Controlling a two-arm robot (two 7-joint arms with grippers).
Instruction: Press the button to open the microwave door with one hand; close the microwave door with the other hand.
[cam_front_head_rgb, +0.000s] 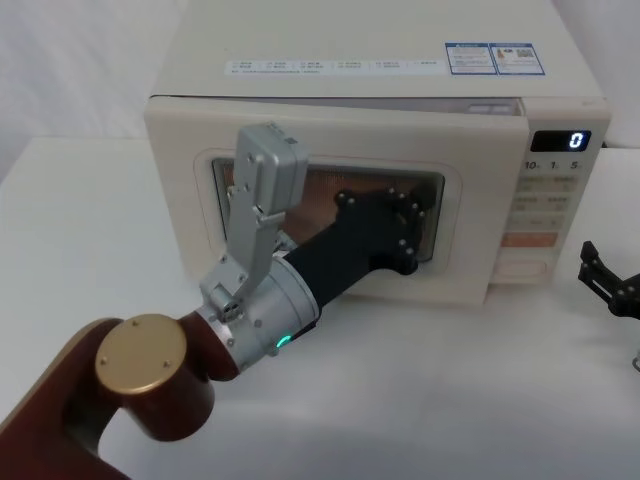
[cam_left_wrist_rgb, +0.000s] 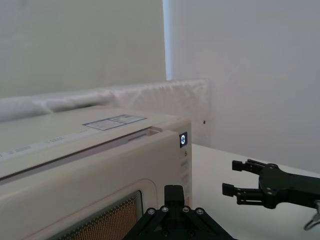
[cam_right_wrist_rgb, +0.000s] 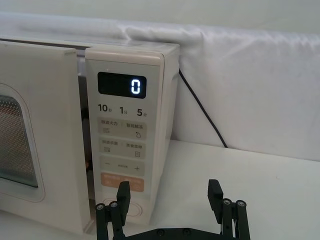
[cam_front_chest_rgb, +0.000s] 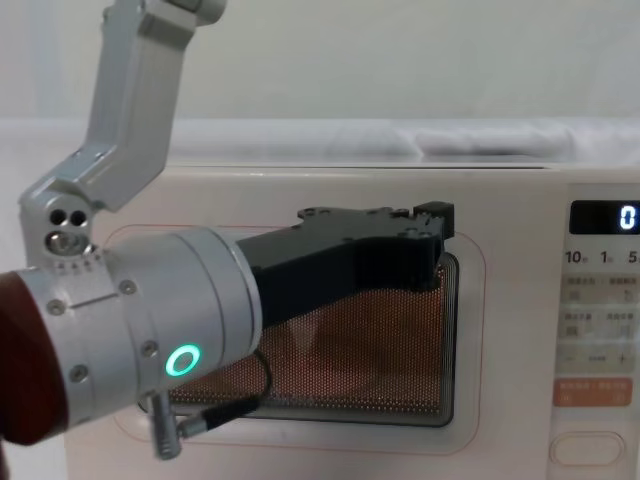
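Slightly ajar microwave door (cam_front_head_rgb: 330, 125), facing forward.

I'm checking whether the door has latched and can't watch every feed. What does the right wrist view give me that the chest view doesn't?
Right wrist view alone: the gap between the microwave door edge and the control panel, so the door is ajar, plus the right gripper, open, hanging back from the panel.

Chest view alone: the left gripper against the door's window.

Both: the display reading 0 and the keypad.
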